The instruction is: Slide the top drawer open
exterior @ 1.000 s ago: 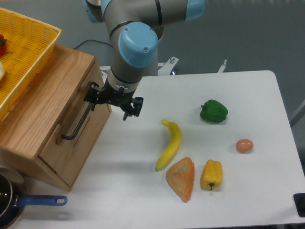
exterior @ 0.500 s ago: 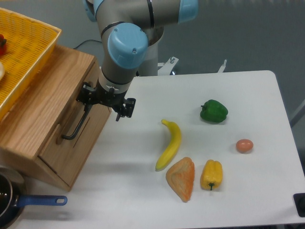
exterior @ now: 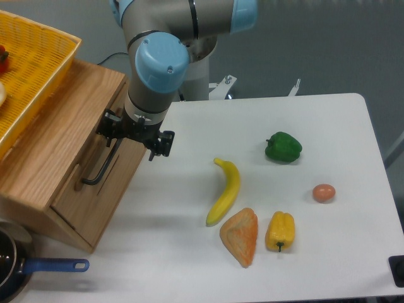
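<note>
The pincer is held spread apart at the top drawer, its handle straddled but not clamped.

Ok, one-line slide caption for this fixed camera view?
Gripper at the top drawer handle, with fruit and peppers on the white table.

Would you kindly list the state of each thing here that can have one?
top drawer: closed or nearly so, front flush with the cabinet.
gripper: fingers spread, at the handle's upper end.
black bar handle: not visibly gripped.
yellow basket: resting on the cabinet, holding items.
</note>
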Controlling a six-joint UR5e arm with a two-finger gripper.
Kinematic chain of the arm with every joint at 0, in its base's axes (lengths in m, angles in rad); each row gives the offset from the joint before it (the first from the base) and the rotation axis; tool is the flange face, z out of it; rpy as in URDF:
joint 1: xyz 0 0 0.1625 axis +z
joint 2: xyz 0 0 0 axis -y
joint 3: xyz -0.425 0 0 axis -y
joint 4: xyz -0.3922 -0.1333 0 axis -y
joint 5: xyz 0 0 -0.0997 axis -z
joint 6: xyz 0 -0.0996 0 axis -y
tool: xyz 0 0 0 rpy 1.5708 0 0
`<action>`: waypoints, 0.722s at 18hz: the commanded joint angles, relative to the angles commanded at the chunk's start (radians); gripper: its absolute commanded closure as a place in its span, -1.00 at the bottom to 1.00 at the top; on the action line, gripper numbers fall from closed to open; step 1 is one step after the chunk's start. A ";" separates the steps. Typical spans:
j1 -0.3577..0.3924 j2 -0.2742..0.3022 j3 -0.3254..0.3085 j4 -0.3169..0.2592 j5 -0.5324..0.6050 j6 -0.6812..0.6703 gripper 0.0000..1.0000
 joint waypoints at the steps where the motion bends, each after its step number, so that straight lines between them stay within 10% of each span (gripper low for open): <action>1: 0.000 0.000 0.000 0.000 0.000 0.000 -1.00; 13: -0.011 0.000 -0.006 0.000 0.006 0.000 -1.00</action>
